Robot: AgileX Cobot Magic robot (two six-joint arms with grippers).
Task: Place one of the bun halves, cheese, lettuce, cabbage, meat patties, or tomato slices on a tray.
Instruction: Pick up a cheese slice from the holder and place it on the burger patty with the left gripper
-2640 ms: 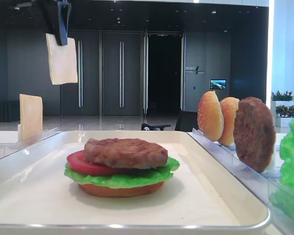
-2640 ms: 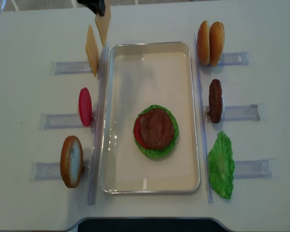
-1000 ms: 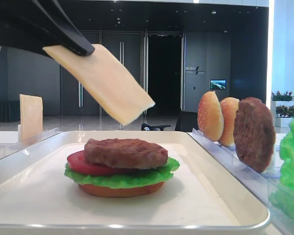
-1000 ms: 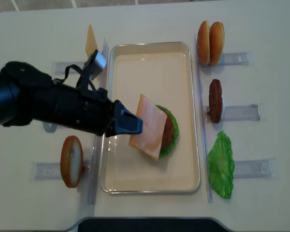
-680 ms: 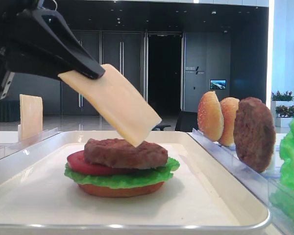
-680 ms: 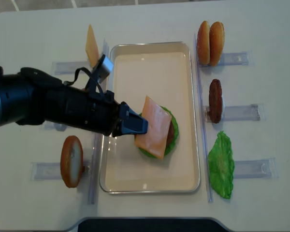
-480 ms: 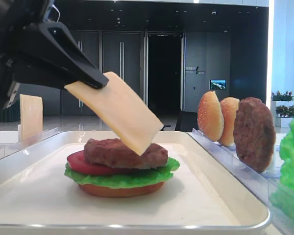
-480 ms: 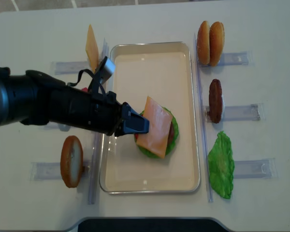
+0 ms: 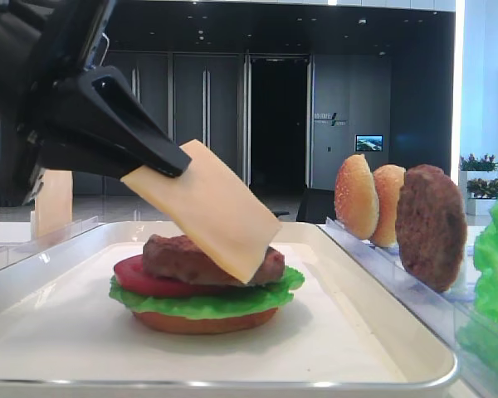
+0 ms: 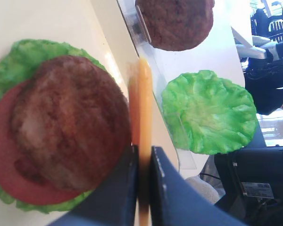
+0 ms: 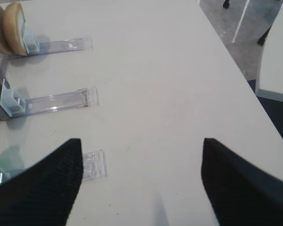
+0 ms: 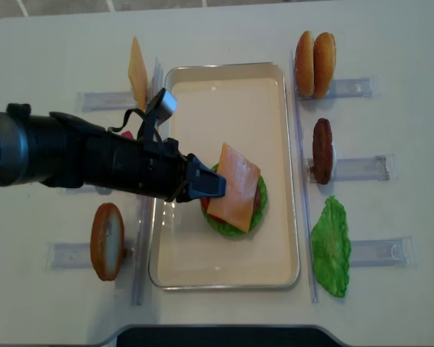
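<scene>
Left claw [image 12: 215,186] clamped on one edge of cheese [image 12: 234,186]; slice tilted, free corner low over meat patty [image 9: 183,257] on tray [image 12: 275,267], likely to lay flat. Right claw [image 11: 141,183] spread wide, idle over worktop [image 11: 146,70].

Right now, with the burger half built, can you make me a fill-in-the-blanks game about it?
1. The left pincer is shut on the thin pale orange square ____ slice.
2. On the cream-white rectangular tray, the round brown meat patty lies right on top of a red ____ slice.
3. The ruffled green lettuce leaf in the stack rests on a flat orange-brown ____ half.

Missing words: cheese, tomato, bun
</scene>
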